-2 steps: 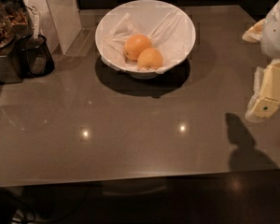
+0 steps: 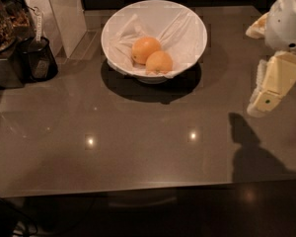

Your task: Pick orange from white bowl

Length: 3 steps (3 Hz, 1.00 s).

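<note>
The white bowl [image 2: 190,21] stands at the back middle of the table, lined with a white paper sheet. Two round fruits lie in it, touching. The orange [image 2: 159,62] is the front one, slightly smaller and paler. The deeper-orange fruit [image 2: 145,49] lies behind it to the left. My gripper [image 2: 264,100] hangs at the right edge of the view, above the table, well to the right of the bowl and a little nearer than it. It holds nothing that I can see.
The table [image 2: 138,142] is a dark glossy surface. A black container [image 2: 37,58] and a dark appliance [image 2: 2,38] stand at the far left. A pale upright panel [image 2: 59,9] stands behind them. The table's front edge runs along the bottom.
My gripper has shifted slightly to the left, toward the bowl. The bowl and both fruits have not moved.
</note>
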{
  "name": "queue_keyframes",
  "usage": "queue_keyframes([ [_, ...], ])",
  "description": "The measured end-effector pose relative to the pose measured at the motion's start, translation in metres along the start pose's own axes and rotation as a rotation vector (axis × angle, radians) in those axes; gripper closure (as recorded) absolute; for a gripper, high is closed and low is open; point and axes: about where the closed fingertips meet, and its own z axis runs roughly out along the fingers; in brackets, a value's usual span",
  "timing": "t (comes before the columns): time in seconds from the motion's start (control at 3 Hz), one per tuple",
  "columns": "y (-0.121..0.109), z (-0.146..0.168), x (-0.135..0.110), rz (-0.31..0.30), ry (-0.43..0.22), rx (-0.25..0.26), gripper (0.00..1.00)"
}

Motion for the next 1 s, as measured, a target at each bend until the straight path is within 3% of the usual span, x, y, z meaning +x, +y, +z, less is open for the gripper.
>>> queue_keyframes([
  [0.67,-0.061,0.006,-0.078,-0.047,-0.152,-0.018,0.00],
  [1.0,-0.067,0.000,-0.084,-0.051,-0.169,0.006,0.00],
])
